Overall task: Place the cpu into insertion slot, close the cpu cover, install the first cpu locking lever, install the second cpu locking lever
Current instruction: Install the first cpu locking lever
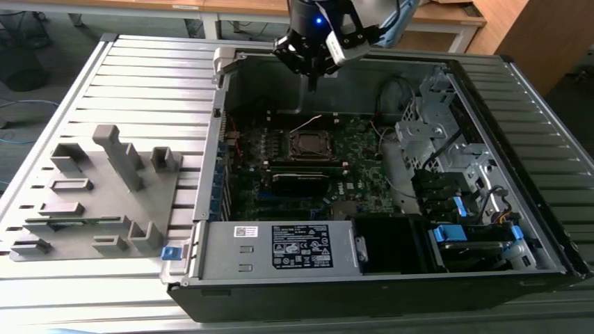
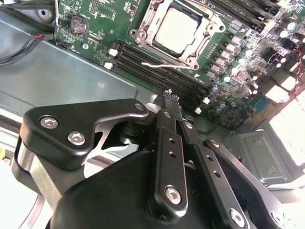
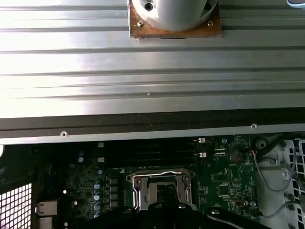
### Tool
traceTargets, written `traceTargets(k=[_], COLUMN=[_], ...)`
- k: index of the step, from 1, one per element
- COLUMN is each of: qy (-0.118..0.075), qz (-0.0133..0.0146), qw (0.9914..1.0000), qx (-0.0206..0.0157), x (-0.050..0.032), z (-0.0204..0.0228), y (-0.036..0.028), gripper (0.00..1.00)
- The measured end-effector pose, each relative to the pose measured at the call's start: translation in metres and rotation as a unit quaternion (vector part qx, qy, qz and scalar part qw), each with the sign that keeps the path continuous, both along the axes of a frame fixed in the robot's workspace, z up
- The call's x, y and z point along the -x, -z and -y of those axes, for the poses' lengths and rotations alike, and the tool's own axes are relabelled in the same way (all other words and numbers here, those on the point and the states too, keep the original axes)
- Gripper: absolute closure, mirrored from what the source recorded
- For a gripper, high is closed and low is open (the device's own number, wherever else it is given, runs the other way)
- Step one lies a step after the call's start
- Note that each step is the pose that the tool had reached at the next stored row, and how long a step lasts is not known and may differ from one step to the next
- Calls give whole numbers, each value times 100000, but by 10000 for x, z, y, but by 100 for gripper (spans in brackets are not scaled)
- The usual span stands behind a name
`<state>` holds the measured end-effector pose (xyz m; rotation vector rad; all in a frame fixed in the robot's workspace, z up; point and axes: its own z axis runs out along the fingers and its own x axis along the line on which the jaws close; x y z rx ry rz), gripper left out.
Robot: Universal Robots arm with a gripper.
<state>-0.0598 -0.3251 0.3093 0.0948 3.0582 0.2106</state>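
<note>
Cpu in insertion slot, end effector well apart

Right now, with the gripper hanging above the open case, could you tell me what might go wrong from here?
1. The gripper, jaws together, hangs above the case; a slanted descent could strike the memory slots beside the cpu.
2. A thin pale rod, possibly a locking lever, stands free there; the jaws might slip off or bend it.
3. Loose cables by the board could snag the arm.
</note>
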Motion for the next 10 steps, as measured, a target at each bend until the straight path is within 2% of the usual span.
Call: traceTargets(k=[10], qy=[-1], qz=[8], qw=[100000], qx=[-11], x=[0], z=[0], y=[20], gripper=[90])
